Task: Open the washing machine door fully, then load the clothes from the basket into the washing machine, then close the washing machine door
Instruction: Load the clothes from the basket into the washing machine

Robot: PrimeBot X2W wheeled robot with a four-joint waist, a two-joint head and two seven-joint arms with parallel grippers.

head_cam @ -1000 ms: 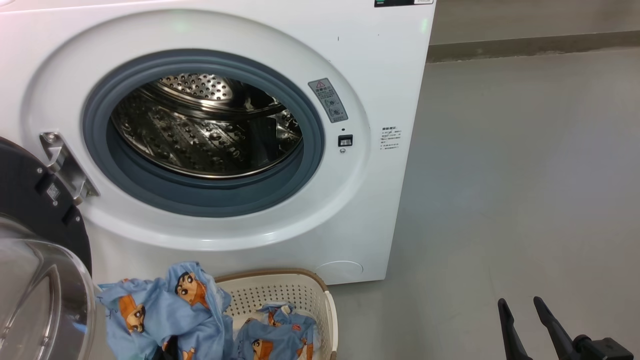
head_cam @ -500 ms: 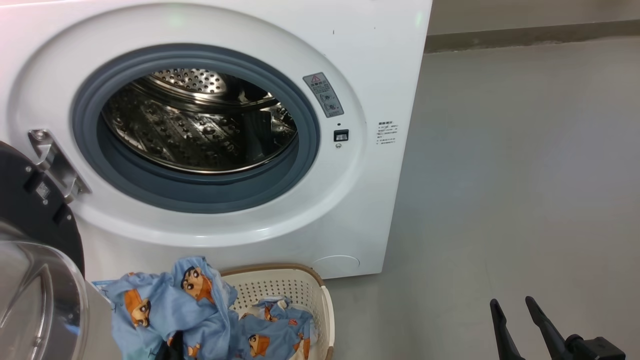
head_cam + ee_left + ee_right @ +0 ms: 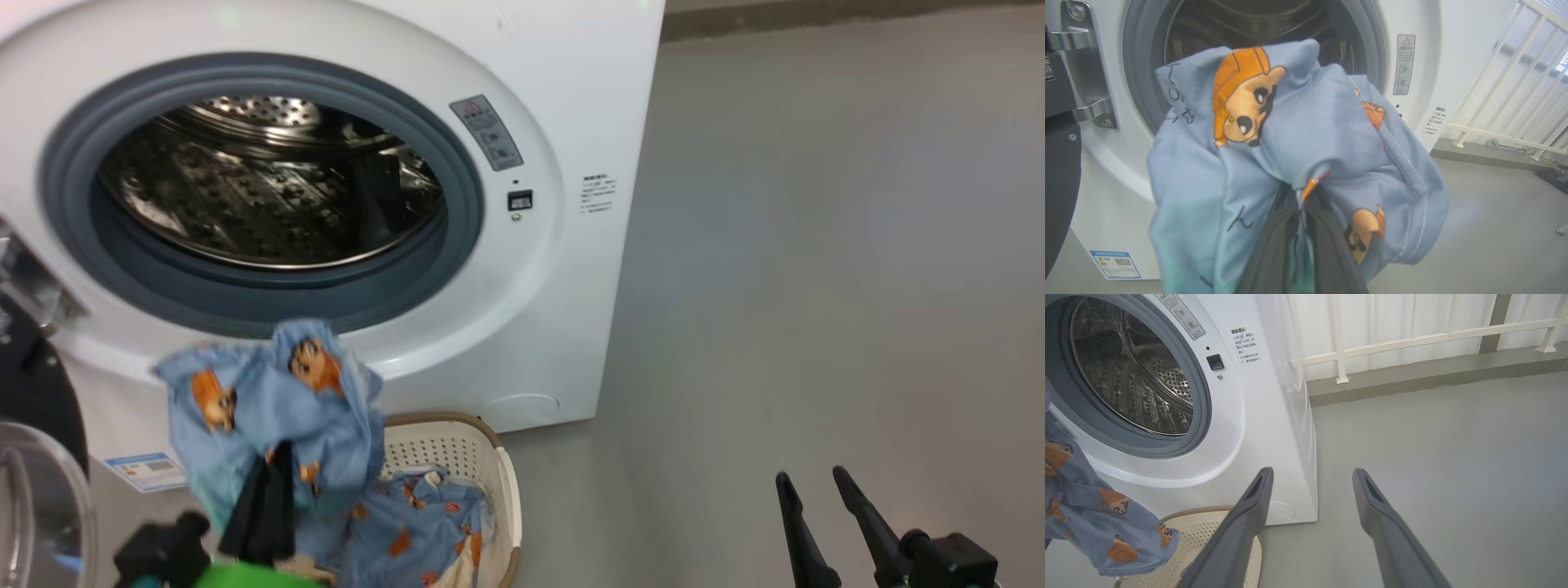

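Door: the washing machine door [image 3: 34,396] stands swung open at the far left, its black rim and clear glass bowl cut off by the head view's edge.
Sticker: a blue label sticker [image 3: 147,471] sits low on the white front, beside the door.
Left arm: the left gripper [image 3: 273,469] has its dark fingers [image 3: 1327,245] pinched together on a bunch of the clothes [image 3: 269,392].
Held bunch: light blue bear-print fabric hangs in front of the opening's lower edge, above the left end of the basket [image 3: 495,465].
Machine: the washing machine [image 3: 571,82] shows its steel drum [image 3: 261,180] bare inside the grey gasket [image 3: 465,212].
Basket contents: more blue printed fabric lies inside, and the basket stands on the floor [image 3: 816,245] close to the machine's front.
Right arm: the right gripper [image 3: 812,475] is well to the right over bare floor, jaws spread wide, holding nothing.
Background: in the right wrist view a white railing [image 3: 1412,339] runs behind the machine.
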